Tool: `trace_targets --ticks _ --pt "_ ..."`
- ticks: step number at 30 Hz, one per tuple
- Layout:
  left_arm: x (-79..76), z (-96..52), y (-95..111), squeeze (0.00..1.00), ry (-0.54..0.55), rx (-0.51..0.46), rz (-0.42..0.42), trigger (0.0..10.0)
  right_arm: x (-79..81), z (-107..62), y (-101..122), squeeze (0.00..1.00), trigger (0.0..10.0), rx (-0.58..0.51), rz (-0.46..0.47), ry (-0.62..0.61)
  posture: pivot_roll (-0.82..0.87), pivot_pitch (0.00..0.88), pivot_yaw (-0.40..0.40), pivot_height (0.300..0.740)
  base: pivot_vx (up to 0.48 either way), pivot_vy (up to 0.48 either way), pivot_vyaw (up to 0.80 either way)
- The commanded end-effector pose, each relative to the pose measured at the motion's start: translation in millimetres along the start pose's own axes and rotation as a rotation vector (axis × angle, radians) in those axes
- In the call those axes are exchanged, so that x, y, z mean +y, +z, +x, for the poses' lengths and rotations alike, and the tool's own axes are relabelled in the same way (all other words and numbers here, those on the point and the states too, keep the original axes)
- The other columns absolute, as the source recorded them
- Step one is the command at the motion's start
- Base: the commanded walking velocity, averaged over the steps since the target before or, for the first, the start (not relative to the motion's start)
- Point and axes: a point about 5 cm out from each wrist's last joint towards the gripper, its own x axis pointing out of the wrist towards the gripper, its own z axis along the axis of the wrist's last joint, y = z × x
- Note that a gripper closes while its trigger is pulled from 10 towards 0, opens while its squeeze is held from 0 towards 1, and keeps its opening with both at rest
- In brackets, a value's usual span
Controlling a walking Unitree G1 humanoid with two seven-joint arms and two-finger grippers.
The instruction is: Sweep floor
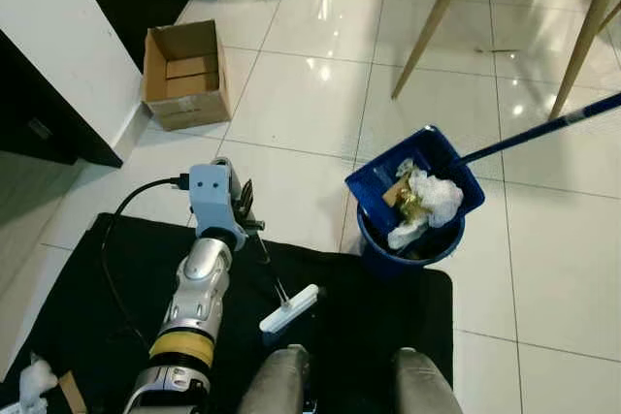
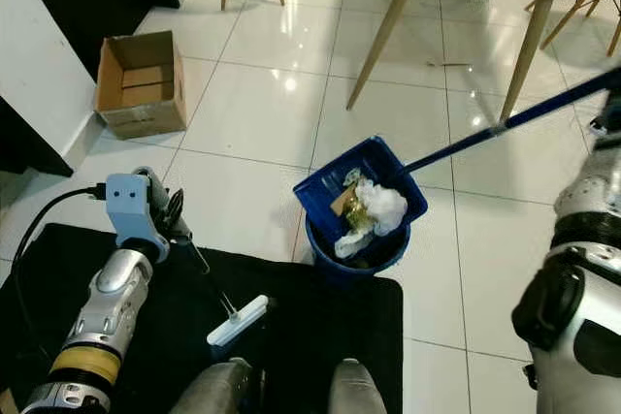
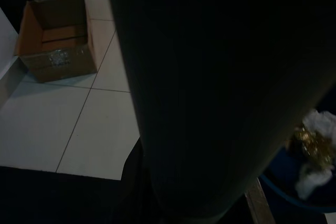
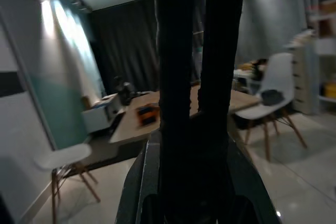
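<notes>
White tiled floor [image 1: 291, 104], open cardboard box [image 1: 184, 75], black mat [image 1: 388, 317], blue bin [image 1: 412, 239]

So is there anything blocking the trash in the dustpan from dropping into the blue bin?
Nothing visible does. The blue dustpan sits tilted right over the blue bin, and the crumpled trash still lies in the pan above the bin's open mouth.

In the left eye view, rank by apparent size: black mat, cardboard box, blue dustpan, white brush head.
1. black mat
2. blue dustpan, though nearly level with the box
3. cardboard box, farther away, so true size unsure
4. white brush head
</notes>
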Motion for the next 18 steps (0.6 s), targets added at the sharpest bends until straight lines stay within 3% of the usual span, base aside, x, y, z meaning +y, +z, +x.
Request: trace_targets --ticks 1,9,10,15,16,18 --pt "3.4 -0.7 0.6 0.0 0.015 -0.015 0.006 10.0 4.8 7.8 15.7 0.0 10.0 -0.081 -0.035 0.027 -0.01 0.083 -0.02 0.74 0.0 0.0 0.0" --pt "0.0 -0.6 -1.2 0.0 0.015 -0.02 -0.004 10.0 22.0 19.3 39.9 0.0 10.0 -0.206 -0.133 0.108 -0.02 0.077 -0.017 0.74 0.0 0.0 0.0" --pt "-1.4 0.2 -0.7 0.0 0.012 -0.023 -0.006 10.0 37.8 20.9 44.9 0.0 10.0 -0.256 -0.186 0.177 -0.03 0.079 -0.016 0.74 0.0 0.0 0.0" --pt "-2.4 1.1 0.0 0.0 0.01 -0.026 -0.008 10.0 53.0 21.0 46.7 0.0 10.0 -0.291 -0.235 0.245 -0.03 0.081 -0.015 0.74 0.0 0.0 0.0" --pt "-3.1 2.2 0.8 0.0 0.01 -0.03 -0.01 10.0 72.0 19.4 46.1 0.0 10.0 -0.327 -0.295 0.325 -0.04 0.084 -0.017 0.74 0.0 0.0 0.0" --pt "-3.4 2.6 0.9 0.0 0.01 -0.031 -0.01 10.0 77.6 18.7 45.6 0.0 10.0 -0.338 -0.311 0.349 -0.04 0.084 -0.017 0.74 0.0 0.0 0.0"
